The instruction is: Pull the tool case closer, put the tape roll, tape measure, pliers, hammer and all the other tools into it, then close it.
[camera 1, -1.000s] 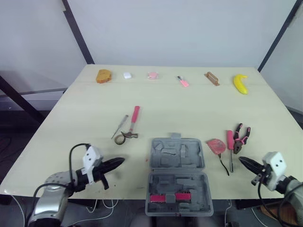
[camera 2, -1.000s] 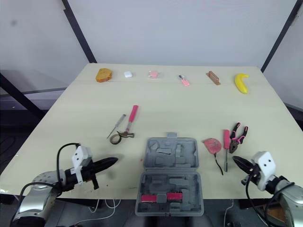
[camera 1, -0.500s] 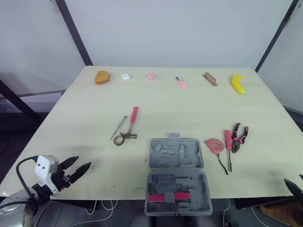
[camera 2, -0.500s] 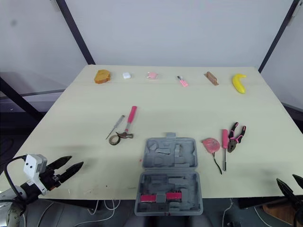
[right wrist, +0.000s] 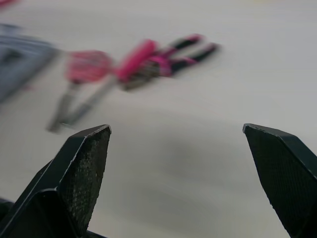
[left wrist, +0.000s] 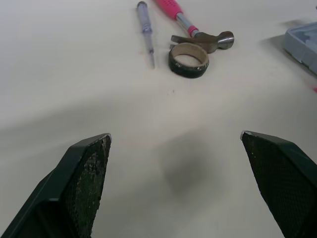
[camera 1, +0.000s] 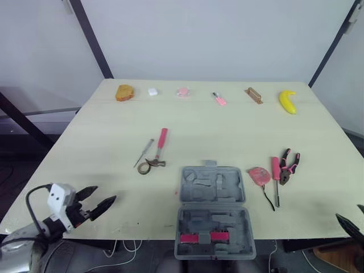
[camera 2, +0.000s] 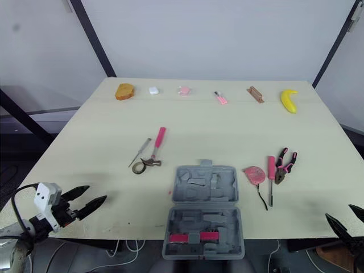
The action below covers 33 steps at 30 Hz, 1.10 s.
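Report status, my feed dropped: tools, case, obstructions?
Left tool open, empty. Right tool open, empty. Tool case lies open, front centre; hammer, pliers outside it. Nothing in the way.

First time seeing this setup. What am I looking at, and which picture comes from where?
This is a two-armed humanoid robot. Two pictures come from its head cameras, looking down at a pale wooden table. The other two come from its wrists: the black wedges are the left fingers and right fingers, both pairs spread open, holding nothing. On the table lie an open grey plastic tool case, a pink-handled hammer beside a brown tape roll, a pink tape measure and pink-and-black pliers.
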### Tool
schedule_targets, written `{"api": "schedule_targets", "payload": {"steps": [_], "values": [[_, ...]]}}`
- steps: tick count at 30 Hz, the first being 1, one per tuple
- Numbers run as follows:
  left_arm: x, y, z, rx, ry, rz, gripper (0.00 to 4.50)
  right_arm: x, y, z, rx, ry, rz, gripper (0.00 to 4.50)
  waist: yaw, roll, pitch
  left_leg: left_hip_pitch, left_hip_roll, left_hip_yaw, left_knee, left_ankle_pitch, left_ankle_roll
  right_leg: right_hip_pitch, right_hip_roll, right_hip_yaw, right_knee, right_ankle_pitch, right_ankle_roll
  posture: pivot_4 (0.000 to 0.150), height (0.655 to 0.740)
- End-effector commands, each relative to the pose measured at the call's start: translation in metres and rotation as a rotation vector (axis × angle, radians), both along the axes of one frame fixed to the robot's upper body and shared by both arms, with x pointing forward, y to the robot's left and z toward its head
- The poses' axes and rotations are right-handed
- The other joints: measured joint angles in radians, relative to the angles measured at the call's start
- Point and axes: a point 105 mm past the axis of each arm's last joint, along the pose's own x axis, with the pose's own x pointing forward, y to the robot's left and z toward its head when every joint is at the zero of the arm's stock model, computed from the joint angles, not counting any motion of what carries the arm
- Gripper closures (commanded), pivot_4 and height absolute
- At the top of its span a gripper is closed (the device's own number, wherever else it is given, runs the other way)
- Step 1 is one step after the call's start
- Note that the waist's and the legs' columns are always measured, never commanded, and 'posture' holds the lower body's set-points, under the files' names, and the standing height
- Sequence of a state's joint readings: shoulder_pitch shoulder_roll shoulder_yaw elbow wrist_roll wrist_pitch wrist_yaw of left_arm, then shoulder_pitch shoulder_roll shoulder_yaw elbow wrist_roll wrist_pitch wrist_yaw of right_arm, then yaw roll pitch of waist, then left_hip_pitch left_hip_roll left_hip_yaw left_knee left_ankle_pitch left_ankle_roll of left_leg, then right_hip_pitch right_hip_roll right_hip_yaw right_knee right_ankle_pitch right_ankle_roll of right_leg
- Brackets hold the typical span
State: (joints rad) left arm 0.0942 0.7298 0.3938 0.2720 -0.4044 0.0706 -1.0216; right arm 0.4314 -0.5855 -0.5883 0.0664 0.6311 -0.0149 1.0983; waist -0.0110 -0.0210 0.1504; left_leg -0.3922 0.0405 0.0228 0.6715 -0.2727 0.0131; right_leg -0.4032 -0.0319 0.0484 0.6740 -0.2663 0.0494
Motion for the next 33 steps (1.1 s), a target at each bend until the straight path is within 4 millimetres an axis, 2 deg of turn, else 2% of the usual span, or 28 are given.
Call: {"api": "schedule_targets", "payload": {"steps": [1,7,10,14,20,26,33], "values": [[0.016,-0.017,0.019,0.163,-0.007,-0.131,0.02,0.018,0.033,0.031,0.023,-0.099,0.151,0.00,-0.001,0.000,0.000,0.000,0.000,0.000,0.000,0.000,0.000,0.000,0.000,0.000,0.000,0.000,0.000,0.150,0.7400],[0.031,-0.038,0.029,0.363,0.080,-0.347,0.02,0.033,0.084,0.055,0.034,-0.166,0.392,0.00,-0.001,0.001,0.000,-0.003,-0.001,-0.001,-0.001,0.000,0.000,-0.001,0.001,-0.003,-0.004,0.000,0.000,0.150,0.7400],[0.038,-0.039,0.028,0.615,0.122,-0.499,0.02,0.039,0.101,0.062,0.019,-0.187,0.495,0.00,0.000,0.001,0.000,-0.003,-0.002,-0.001,-0.001,0.000,0.000,-0.001,0.001,-0.003,-0.003,0.000,0.000,0.150,0.7400],[0.057,-0.052,0.036,0.813,0.144,-0.642,0.02,0.036,0.122,0.067,-0.015,-0.230,0.663,0.00,0.010,0.001,0.001,-0.005,-0.003,0.001,0.000,0.000,0.000,0.000,0.001,-0.005,-0.004,0.000,0.000,0.150,0.7400],[0.062,-0.069,0.034,0.988,0.259,-0.809,0.02,0.033,0.138,0.073,-0.028,-0.262,0.801,0.00,0.016,0.001,0.001,-0.006,-0.003,0.001,0.000,0.000,0.000,-0.001,0.002,-0.005,-0.005,0.000,0.000,0.150,0.7400],[0.081,-0.081,0.033,1.091,0.332,-0.834,0.02,0.037,0.140,0.075,-0.043,-0.271,0.824,0.00,0.025,0.001,0.002,-0.007,-0.003,0.000,0.002,0.000,0.000,0.000,0.002,-0.005,-0.005,0.000,0.000,0.150,0.7400],[0.093,-0.092,0.025,1.201,0.372,-0.900,0.02,0.038,0.146,0.078,-0.024,-0.294,0.838,0.00,0.023,0.001,0.002,-0.007,-0.003,0.000,0.002,0.000,0.000,0.000,0.003,-0.005,-0.005,0.000,0.000,0.150,0.7400]]}}
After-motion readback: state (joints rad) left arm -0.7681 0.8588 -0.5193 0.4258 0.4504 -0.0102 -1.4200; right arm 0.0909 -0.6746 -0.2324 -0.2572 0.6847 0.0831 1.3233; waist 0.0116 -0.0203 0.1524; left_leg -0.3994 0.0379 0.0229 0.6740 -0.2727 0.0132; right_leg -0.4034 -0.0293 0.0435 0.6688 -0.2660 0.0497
